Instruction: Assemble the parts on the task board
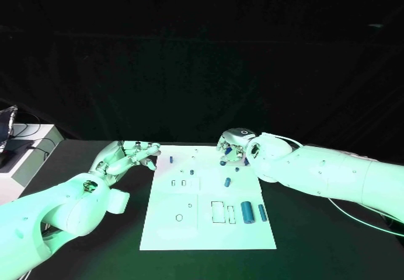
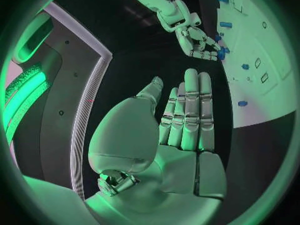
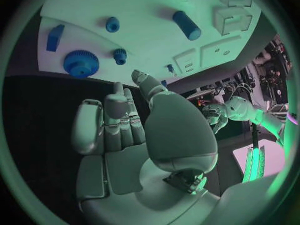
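Observation:
The white task board (image 1: 211, 227) lies in the middle of the black table. On it stand a thick blue cylinder (image 1: 247, 211), a slimmer one (image 1: 262, 212) beside it, and small blue pegs (image 1: 227, 182) (image 1: 171, 158). My right hand (image 1: 234, 146) hovers over the board's far right corner, above a blue gear (image 3: 81, 63) and a short peg (image 3: 119, 55); its fingers (image 3: 115, 120) are curled and hold nothing. My left hand (image 1: 131, 156) is at the board's far left corner, with flat, empty fingers (image 2: 187, 110).
Raised rectangular frames and small slotted plates lie on the board. A blue block (image 3: 55, 37) lies near the gear. A pale cabinet (image 1: 30, 146) stands off the table's far left. A cable (image 1: 362, 217) trails along my right arm.

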Motion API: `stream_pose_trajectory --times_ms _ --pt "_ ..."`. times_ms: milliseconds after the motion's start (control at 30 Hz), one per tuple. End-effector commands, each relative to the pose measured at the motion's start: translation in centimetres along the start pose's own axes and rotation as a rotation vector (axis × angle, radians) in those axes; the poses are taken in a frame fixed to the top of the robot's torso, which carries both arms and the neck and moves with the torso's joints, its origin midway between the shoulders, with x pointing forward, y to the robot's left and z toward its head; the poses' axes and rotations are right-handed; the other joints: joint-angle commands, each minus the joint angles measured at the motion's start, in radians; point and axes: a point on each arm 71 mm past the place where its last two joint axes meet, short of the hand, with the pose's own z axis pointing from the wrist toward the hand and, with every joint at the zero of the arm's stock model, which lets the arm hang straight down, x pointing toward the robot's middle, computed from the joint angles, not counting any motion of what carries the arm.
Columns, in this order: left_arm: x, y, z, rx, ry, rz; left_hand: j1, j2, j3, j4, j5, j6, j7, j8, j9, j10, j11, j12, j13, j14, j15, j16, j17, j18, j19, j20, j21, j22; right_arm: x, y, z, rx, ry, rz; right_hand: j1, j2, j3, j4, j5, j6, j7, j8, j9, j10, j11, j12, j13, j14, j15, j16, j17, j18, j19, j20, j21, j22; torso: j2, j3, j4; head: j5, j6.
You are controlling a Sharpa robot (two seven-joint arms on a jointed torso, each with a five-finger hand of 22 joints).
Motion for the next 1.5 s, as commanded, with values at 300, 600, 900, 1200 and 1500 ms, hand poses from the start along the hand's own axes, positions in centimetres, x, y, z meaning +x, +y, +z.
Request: stream_pose_trajectory --times_ms 300,600,900,1200,1500 --pt "0.4 0.1 0.2 -0.007 0.031 -0.006 -0.008 0.000 -0.006 0.001 0.001 -0.009 0.002 -0.003 -0.001 -0.006 0.001 -0.003 0.001 -0.009 0.001 0.004 -0.002 0.010 -0.010 0.000 0.007 0.000 0.6 -0.3 -0.1 0.050 0.022 -0.034 -0.012 -0.009 0.029 -0.018 0.046 0.044 0.004 0.001 0.002 0.023 -0.003 -0.005 0.002 0.003 0.001 0.052 0.057 -0.002 0.017 0.000 -0.014 0.017 0.014 -0.0039 0.0087 -0.006 0.005" --pt "0.2 0.1 0.2 -0.012 0.029 -0.005 -0.009 0.000 -0.007 0.002 0.001 -0.012 0.003 -0.003 -0.001 -0.010 0.002 -0.003 0.001 -0.011 0.002 0.004 -0.007 0.010 -0.012 0.002 0.009 -0.003 1.1 -0.6 0.0 0.059 0.049 -0.046 -0.022 -0.013 0.017 -0.013 0.032 0.042 0.007 0.001 0.002 -0.023 0.010 -0.006 -0.002 -0.001 0.011 0.027 0.021 0.018 0.008 0.010 -0.091 -0.013 0.020 -0.0044 0.0144 -0.012 0.004" --pt "0.2 0.2 0.3 -0.015 0.027 -0.004 -0.011 0.001 -0.010 0.002 0.001 -0.015 0.006 -0.003 -0.001 -0.013 0.004 -0.003 0.001 -0.015 0.004 0.001 -0.011 0.010 -0.016 0.003 0.008 -0.006 1.4 -0.5 0.0 0.056 0.062 -0.045 -0.011 -0.014 0.000 -0.002 0.029 0.044 0.009 0.000 0.002 -0.053 0.018 -0.006 -0.003 -0.005 0.017 0.007 -0.009 0.033 0.014 0.017 -0.164 -0.034 0.029 -0.0079 0.0195 -0.017 0.007" --pt "0.0 0.3 0.3 -0.020 0.023 -0.003 -0.012 0.002 -0.012 0.003 0.001 -0.018 0.008 -0.003 -0.001 -0.016 0.005 -0.003 0.001 -0.015 0.004 0.000 -0.014 0.010 -0.017 0.004 0.007 -0.009 1.6 -0.7 -0.1 0.066 0.067 -0.044 -0.009 -0.007 0.008 -0.001 0.036 0.051 0.010 0.001 0.003 -0.054 0.019 -0.006 -0.003 -0.005 0.016 0.006 -0.016 0.034 0.025 0.016 -0.205 -0.003 0.035 -0.0108 0.0232 -0.021 0.009" --pt "-0.1 0.4 0.3 -0.025 0.020 -0.002 -0.012 0.004 -0.013 0.003 0.001 -0.019 0.008 -0.003 -0.001 -0.016 0.005 -0.003 0.001 -0.015 0.005 0.001 -0.016 0.010 -0.017 0.004 0.008 -0.010 1.5 -0.9 -0.2 0.070 0.061 -0.044 -0.010 -0.001 0.030 -0.008 0.041 0.055 0.011 0.001 0.003 -0.048 0.017 -0.006 -0.003 -0.006 0.015 0.005 -0.021 0.034 0.029 0.016 -0.218 0.012 0.039 -0.0123 0.0269 -0.023 0.008"
